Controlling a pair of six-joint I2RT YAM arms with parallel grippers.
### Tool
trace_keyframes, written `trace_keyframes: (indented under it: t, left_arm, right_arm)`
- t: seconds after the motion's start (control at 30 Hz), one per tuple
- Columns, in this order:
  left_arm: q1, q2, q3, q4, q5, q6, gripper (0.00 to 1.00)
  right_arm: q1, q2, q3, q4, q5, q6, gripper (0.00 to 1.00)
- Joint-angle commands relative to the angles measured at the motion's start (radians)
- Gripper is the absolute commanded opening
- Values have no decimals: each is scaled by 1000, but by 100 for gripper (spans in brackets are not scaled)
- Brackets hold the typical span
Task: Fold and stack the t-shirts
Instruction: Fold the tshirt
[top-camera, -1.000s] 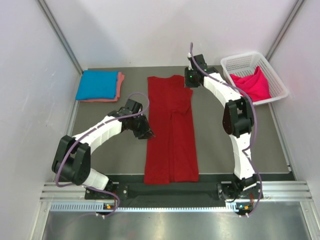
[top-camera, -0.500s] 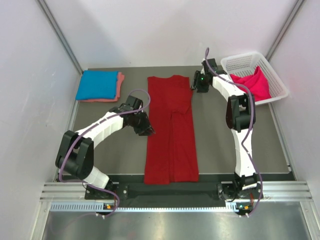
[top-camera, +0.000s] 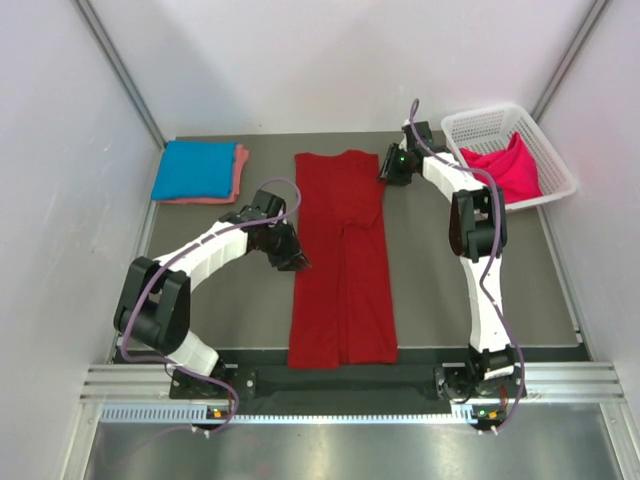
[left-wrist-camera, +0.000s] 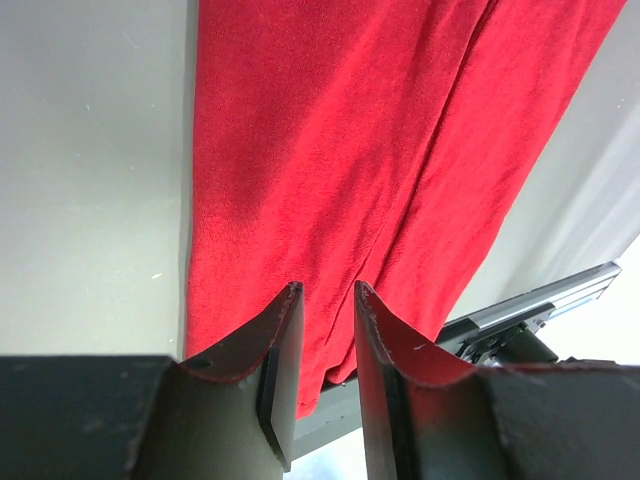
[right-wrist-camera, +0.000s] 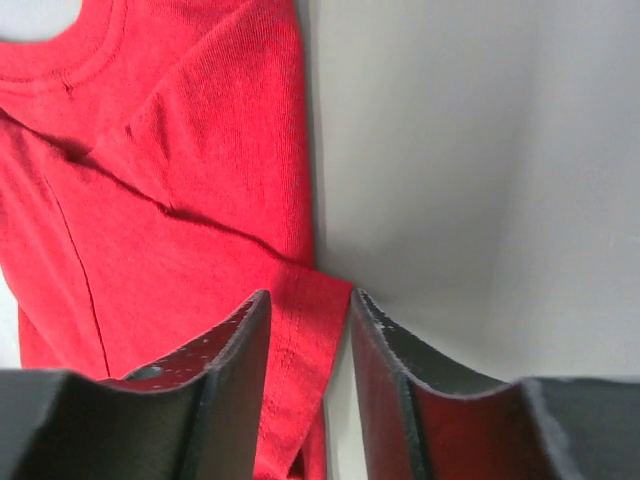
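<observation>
Far left of the red shirt (top-camera: 342, 260), a folded blue shirt (top-camera: 193, 168) lies on a salmon one (top-camera: 241, 165), so the stack looks begun. The left arm (top-camera: 210, 248) reaches to the red shirt's left edge, about midway along it; its jaws stand narrowly apart over the cloth, clamping nothing. The red shirt lies flat mid-desk (top-camera: 430, 260) as a long strip, sides seemingly folded in. At its far right corner the right arm (top-camera: 470, 230) holds its jaws apart, straddling the sleeve hem (right-wrist-camera: 305, 300). Right of the shirt, a basket (top-camera: 480, 122) holds a hot pink shirt (top-camera: 505, 168). The step in hand looks like the lengthwise fold. Next, the jaws likely need to pinch the edges cleanly, catching all layers, and carry them over.
</observation>
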Motion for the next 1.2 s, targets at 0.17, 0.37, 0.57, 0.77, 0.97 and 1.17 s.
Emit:
trace_keyframes:
  t: [0.17, 0.37, 0.57, 0.77, 0.97, 1.17]
  left_arm:
    - [14, -4, 42, -9, 10, 12, 32]
    - [14, -19, 29, -44, 8, 35, 34]
    - [12, -70, -25, -50, 10, 31, 37]
    - [-8, -103, -71, -24, 43, 8, 40]
    - [-136, -108, -25, -33, -4, 11, 42]
    - [-392, -27, 59, -141, -89, -30, 39]
  right_arm:
    - [-4, 80, 95, -1, -1, 7, 16]
    - [-4, 73, 129, 0, 8, 12, 6]
    - [-3, 37, 167, 17, -28, 36, 7]
    - [12, 8, 183, 14, -76, 53, 7]
    - [16, 4, 175, 5, -82, 52, 28]
    - [-6, -62, 82, -96, -33, -28, 53]
